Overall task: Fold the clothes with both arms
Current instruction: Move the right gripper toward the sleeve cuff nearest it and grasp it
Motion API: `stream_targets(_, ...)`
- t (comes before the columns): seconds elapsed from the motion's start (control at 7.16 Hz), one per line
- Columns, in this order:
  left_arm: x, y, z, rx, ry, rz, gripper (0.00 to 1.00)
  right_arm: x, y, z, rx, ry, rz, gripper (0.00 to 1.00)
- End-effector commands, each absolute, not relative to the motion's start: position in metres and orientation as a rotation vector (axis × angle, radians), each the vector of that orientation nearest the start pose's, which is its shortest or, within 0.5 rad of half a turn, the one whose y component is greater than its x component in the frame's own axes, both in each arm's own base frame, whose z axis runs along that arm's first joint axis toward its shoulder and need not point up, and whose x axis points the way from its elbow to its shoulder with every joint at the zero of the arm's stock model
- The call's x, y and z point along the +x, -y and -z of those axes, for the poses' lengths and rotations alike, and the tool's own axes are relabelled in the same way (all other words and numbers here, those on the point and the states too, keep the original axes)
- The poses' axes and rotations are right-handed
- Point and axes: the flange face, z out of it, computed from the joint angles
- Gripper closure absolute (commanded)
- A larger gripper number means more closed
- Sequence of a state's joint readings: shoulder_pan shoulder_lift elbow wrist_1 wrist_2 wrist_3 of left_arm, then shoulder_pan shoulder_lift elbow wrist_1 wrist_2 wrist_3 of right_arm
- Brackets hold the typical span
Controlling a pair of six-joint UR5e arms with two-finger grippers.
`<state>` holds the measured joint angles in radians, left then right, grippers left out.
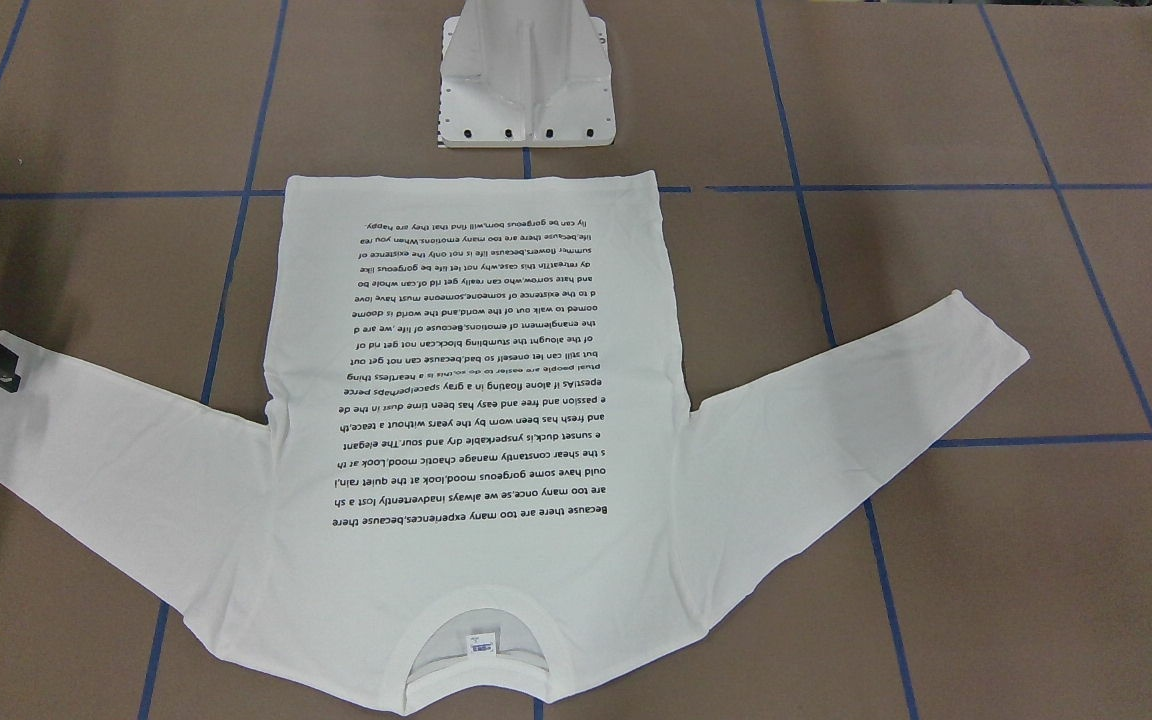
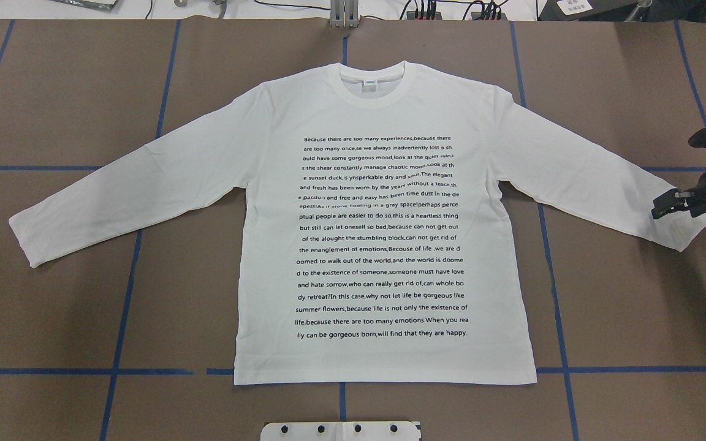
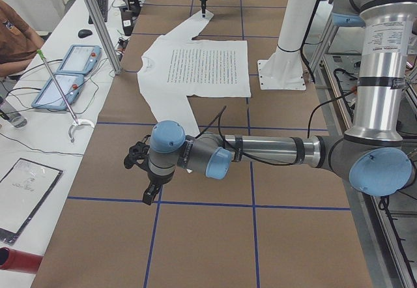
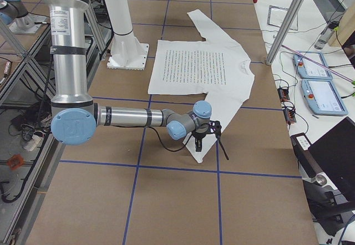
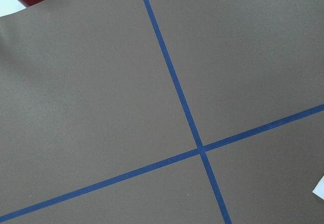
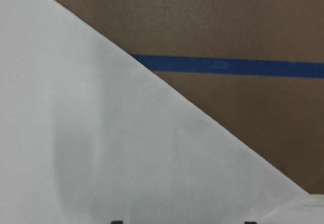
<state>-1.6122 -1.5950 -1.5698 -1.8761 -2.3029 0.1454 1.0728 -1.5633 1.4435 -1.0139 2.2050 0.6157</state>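
Look first at the white T-shirt (image 2: pixel 383 110): spread flat on the brown table (image 2: pixel 71 92), words facing up, both sleeves out wide, nothing folded yet.

Right under the right gripper (image 2: pixel 662 209), find the sleeve end (image 2: pixel 671 229). Spread open there and holding nothing, going by the right wrist view. Cannot tell how close to the cloth.

Next, the left gripper (image 3: pixel 151 193): out over bare table, well away from the other sleeve (image 2: pixel 114 196), with only a tiny white corner at the edge of its own camera view. Cannot tell whether open or closed, seen only from the side.

Could go wrong like this, maybe:

Grabbing only the top layer of the sleeve end, then lifting it open like a bag.

Pinching too close to the edge and dropping the cloth halfway through the fold.

Pulling with the right gripper alone, with the left one so far off, and dragging the whole T-shirt crooked.

Pushing down too hard before closing, and bunching the cloth into wrinkles under the right gripper.
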Motion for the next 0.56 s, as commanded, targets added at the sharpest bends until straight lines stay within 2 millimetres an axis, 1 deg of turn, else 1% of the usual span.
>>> stream_targets(0.0, -0.0881, 0.5176, -0.6147, 0.383, -0.695, -0.219, 0.00, -0.1782, 0.4842, -0.6679, 0.026, 0.750, 0.030, 0.16)
stream_targets(0.28, -0.0857, 0.5170, -0.6127, 0.383, -0.729, -0.222, 0.00, -0.1738, 0.4792, -0.6743, 0.017, 0.744, 0.027, 0.16)
stream_targets(0.42, -0.0848, 0.5167, -0.6119, 0.383, -0.741, -0.222, 0.00, -0.1732, 0.4785, -0.6759, 0.015, 0.741, 0.026, 0.18)
